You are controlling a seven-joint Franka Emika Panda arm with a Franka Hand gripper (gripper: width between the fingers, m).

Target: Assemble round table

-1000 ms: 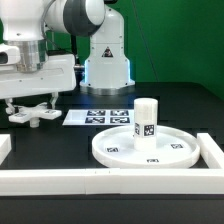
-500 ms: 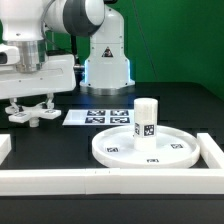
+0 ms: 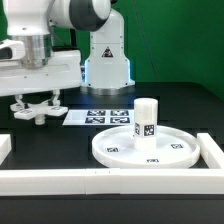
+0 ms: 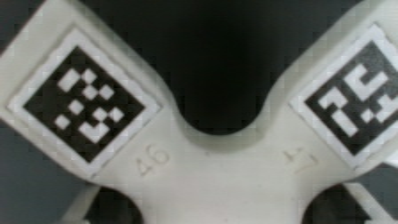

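The cross-shaped base (image 3: 39,111) is white with square tags and hangs under my gripper (image 3: 38,100) at the exterior view's left, just above the black table. The gripper is shut on it. In the wrist view the cross-shaped base (image 4: 205,140) fills the picture, with two tagged arms spreading away from my gripper (image 4: 217,205). The large rimmed round disc (image 3: 180,152) lies flat at the exterior view's right. The short cylindrical leg (image 3: 146,118) stands upright on the disc, near its middle.
The marker board (image 3: 100,117) lies on the table between the base and the disc. White border rails run along the front (image 3: 100,181) and the right (image 3: 212,150), with a short piece at the left (image 3: 4,146). The arm's pedestal (image 3: 105,65) stands behind.
My gripper has moved toward the exterior view's right with the cross-shaped base in it. The disc and the leg have not moved.
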